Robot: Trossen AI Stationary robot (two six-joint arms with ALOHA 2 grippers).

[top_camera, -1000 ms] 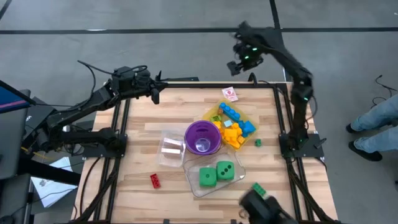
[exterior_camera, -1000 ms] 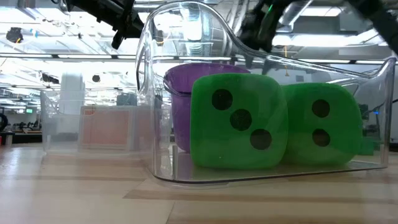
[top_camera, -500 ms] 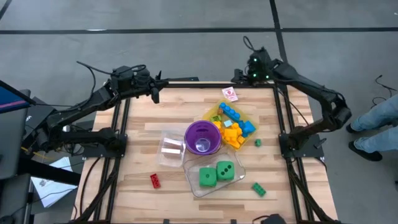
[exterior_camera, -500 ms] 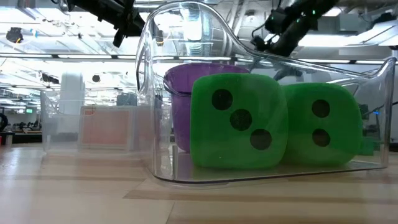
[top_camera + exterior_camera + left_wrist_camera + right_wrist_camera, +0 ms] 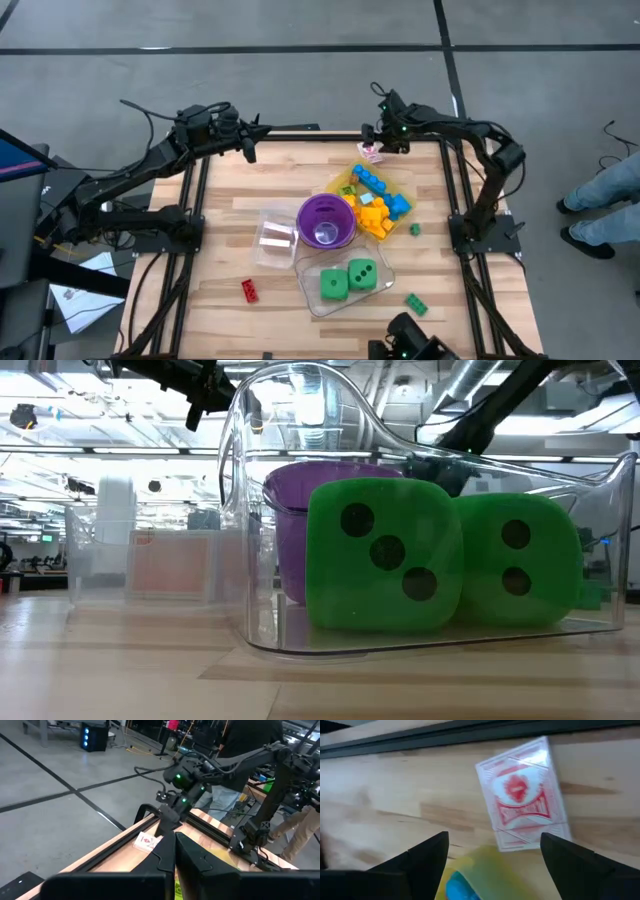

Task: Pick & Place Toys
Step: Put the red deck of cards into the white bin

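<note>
The right gripper (image 5: 372, 140) hangs just above a red-and-white card box (image 5: 370, 151) at the table's far edge, fingers (image 5: 427, 855) spread wide and holding nothing — the box lies flat between them. Most toys (image 5: 375, 205) are heaped in the yellow tray (image 5: 345, 185) just beside the purple cup (image 5: 325, 220); two green dice (image 5: 347, 279) sit in a clear tub (image 5: 310, 295) near it. The left gripper (image 5: 250, 150) waits well apart from the cup, clenched and empty.
</note>
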